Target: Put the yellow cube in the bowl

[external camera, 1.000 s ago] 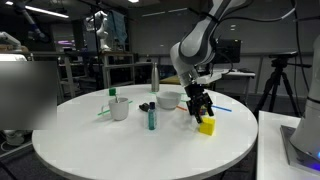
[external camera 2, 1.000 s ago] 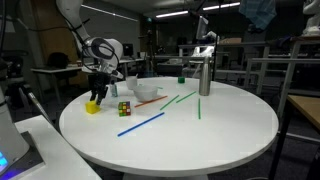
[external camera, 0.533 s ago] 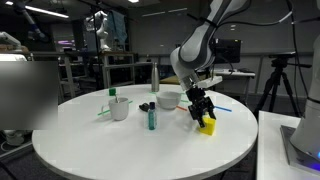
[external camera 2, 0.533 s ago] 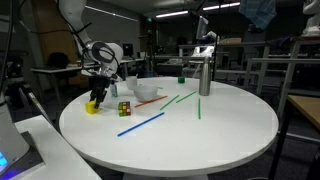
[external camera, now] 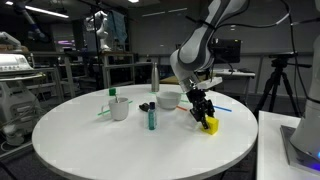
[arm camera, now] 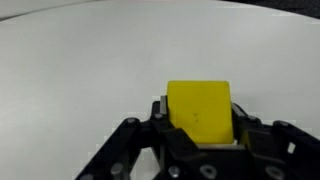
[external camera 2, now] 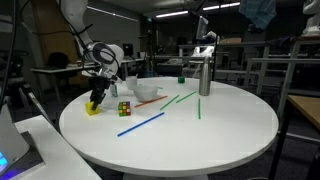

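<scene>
Round white table (external camera: 110, 145); yellow cube (arm camera: 200, 108) inside tool (arm camera: 200, 128), plain only from wrist view, grip uncertain.

Wrist view is pretty cramped: the gripper (arm camera: 200, 142) runs off the frame at 6 o'clock, so its fingers are only half there. The bottom edge of the yellow cube (arm camera: 199, 108) is buried behind the dark gripper body, so I can't tell if the pads actually press on it. In an exterior view the gripper (external camera: 203, 112) covers the yellow cube (external camera: 210, 125) from 11 o'clock, and the arm (external camera: 200, 40) gets chopped off at 12 o'clock. The bowl (external camera: 168, 100) shows just its outer wall, inside hidden. The multicoloured cube (external camera 2: 124, 108) is small, but its sticker colours can be made out.
</scene>
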### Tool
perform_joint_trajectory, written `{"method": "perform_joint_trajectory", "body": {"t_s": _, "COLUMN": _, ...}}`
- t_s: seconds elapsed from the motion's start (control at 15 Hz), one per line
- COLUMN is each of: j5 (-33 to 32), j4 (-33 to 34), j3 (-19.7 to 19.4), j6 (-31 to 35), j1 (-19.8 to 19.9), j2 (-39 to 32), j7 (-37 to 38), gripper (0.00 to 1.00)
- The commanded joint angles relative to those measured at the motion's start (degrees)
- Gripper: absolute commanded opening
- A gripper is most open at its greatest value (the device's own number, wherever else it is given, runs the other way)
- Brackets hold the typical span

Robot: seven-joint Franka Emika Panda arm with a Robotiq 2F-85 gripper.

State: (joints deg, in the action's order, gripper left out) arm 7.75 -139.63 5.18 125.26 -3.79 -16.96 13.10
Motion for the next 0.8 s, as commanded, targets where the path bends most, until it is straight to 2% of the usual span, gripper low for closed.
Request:
{"method": "perform_joint_trajectory", "body": {"t_s": 0.0, "j5": 0.8, "j4": 0.8, "j3": -0.9, "j6": -1.8, "j1": -0.2, "j2": 1.5, "j7": 0.1, "gripper": 0.31}}
{"method": "perform_joint_trajectory", "body": {"t_s": 0.73, "j5": -3.8, "j4": 1.4, "j3": -2.9, "j6": -1.0, "j1": -0.2, "j2": 12.9, "j7": 5.7, "gripper": 0.31}}
